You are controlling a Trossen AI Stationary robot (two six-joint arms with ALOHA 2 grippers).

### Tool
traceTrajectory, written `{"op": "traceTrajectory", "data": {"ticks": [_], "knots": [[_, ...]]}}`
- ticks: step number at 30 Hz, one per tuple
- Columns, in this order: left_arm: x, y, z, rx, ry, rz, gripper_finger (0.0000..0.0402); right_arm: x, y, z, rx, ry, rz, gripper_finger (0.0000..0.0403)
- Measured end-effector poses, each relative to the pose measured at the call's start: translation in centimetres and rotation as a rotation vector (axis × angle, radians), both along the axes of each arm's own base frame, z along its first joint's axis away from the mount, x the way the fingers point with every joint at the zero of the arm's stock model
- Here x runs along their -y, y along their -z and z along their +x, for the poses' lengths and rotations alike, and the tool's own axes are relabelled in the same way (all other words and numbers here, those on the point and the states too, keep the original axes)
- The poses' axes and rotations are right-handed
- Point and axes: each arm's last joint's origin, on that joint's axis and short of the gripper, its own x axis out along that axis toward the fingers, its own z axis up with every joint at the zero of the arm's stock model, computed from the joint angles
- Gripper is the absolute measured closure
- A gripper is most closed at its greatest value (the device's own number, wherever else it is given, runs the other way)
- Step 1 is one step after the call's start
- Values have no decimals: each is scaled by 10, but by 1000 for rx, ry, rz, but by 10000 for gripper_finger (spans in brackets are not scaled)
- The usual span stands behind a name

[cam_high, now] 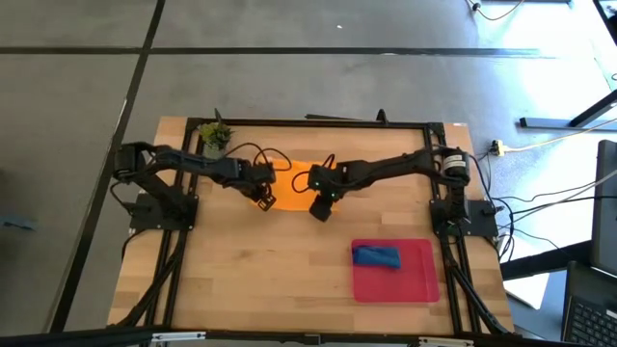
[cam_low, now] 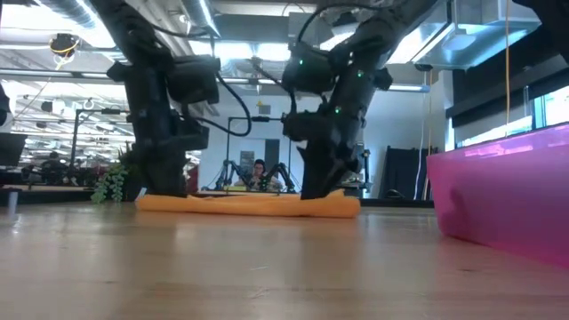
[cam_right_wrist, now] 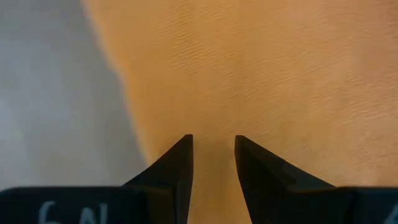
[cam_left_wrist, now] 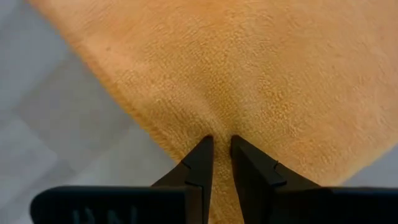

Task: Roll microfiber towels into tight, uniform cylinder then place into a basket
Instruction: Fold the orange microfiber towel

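Orange towel (cam_high: 292, 179): lies across frame centre, long axis left-right.
Left gripper (cam_high: 264, 200): slightly parted over its left edge.
Right gripper (cam_high: 320, 207): narrowly parted over its right edge.
Red basket (cam_high: 418, 285): lower right, holding blue towel (cam_high: 376, 255).

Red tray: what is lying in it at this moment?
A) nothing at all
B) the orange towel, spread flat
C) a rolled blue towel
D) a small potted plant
C: in the high view a rolled blue towel lies in the red tray, while the orange towel lies apart on the table under both hands.
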Motion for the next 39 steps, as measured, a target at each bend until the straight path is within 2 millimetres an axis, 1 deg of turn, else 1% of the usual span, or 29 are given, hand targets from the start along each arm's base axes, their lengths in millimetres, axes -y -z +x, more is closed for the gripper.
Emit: {"op": "traceTrajectory", "data": {"ticks": [3,6,13,16,19,21,23,25,27,30,34,37,39], "knots": [[12,0,2,2,24,-14,348,6,6,0,-18,16,2,283],[25,1,4,13,35,-64,348,13,9,-1,-26,16,-18,283],[55,1,8,35,48,-117,348,30,11,-3,-42,12,-109,283],[66,1,10,55,58,-138,348,39,10,-4,-33,22,-119,283],[72,0,12,79,77,-142,348,45,10,-4,-23,41,-126,283],[72,-3,13,84,49,-154,348,48,8,-4,-14,48,-130,283],[70,-5,14,87,25,-158,348,50,-1,-1,-4,52,-133,283],[68,-11,16,105,17,-157,348,51,-13,2,3,40,-141,283],[65,-19,20,141,4,-144,348,52,-27,6,13,24,-151,283],[60,-33,19,162,-12,-106,348,50,-46,10,-5,7,-150,283],[53,-53,10,169,-29,-21,348,44,-70,14,-16,-7,-142,283],[47,-62,3,170,-28,1,348,37,-80,14,-50,-25,-130,283],[45,-64,-2,148,-36,21,348,31,-82,15,-57,-36,-125,283]]}}
